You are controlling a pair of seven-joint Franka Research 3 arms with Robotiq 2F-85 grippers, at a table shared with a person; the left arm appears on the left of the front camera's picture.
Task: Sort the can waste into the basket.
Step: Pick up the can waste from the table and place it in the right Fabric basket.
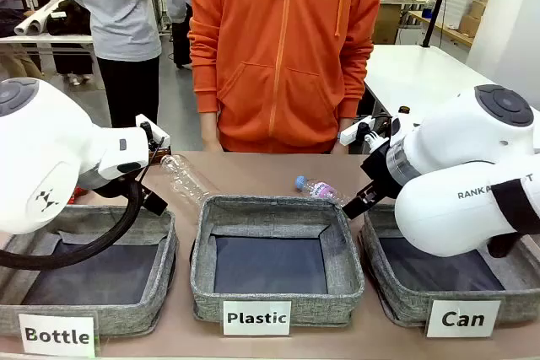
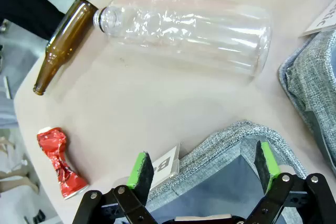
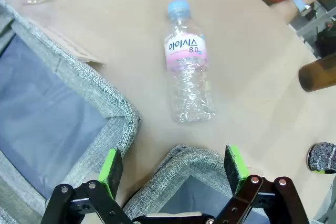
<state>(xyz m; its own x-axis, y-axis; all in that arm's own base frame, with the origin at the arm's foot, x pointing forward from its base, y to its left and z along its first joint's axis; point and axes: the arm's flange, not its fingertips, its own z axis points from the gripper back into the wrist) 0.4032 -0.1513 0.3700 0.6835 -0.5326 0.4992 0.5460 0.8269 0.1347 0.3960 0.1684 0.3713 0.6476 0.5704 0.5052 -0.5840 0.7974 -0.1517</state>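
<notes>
The crushed red can (image 2: 59,162) lies on the table at the lower left of the left wrist view, left of my left gripper (image 2: 203,166), which is open and hangs over a corner of the "Bottle" basket (image 2: 231,140). A dark printed can (image 3: 321,157) peeks in at the right edge of the right wrist view. My right gripper (image 3: 173,163) is open with nothing between its fingers, above the rim of the grey "Can" basket (image 3: 194,158). That basket (image 1: 405,305) stands at the front right and looks empty where it is visible.
A large clear plastic bottle (image 2: 184,32) and a brown glass bottle (image 2: 63,43) lie beyond the left gripper. A small labelled water bottle (image 3: 189,66) lies beyond the right gripper, another brown bottle (image 3: 317,74) to its right. The "Plastic" basket (image 1: 277,305) sits centre. A person in orange (image 1: 283,48) stands at the far side.
</notes>
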